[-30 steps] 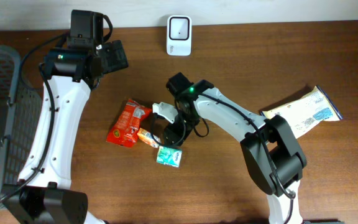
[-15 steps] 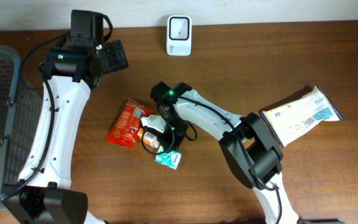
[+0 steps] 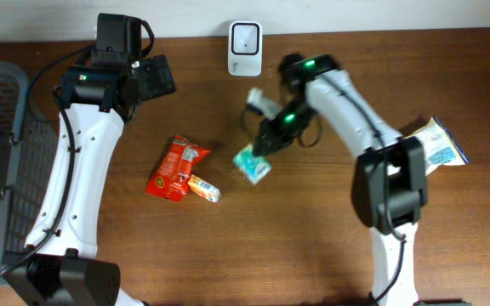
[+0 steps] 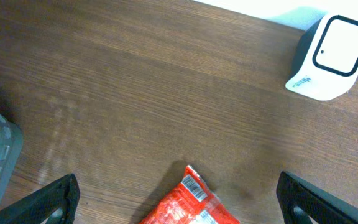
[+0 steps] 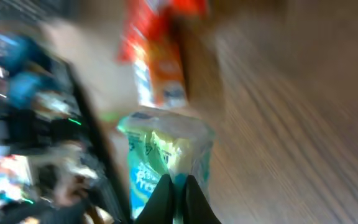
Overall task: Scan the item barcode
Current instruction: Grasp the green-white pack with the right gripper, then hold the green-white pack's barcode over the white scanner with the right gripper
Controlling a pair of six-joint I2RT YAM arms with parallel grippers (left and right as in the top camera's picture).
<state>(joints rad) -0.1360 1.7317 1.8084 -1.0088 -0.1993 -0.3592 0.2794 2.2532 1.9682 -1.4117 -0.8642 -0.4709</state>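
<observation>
Clenched on the teal packet point(image 3: 252, 164), the right gripper point(image 3: 266, 143) should carry it to the scanner point(image 3: 245, 37) at the far edge of the table point(image 3: 458, 246), with the barcode turned squarely toward its window.

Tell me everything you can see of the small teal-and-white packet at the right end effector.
The small teal-and-white packet looks like a soft, crinkly plastic pouch; its print is unreadable in the blurred wrist view. The right end effector is shut on one edge of it. It hangs tilted, right of the red snack pouch and below the white scanner, seemingly raised off the wooden table. No barcode shows.
</observation>
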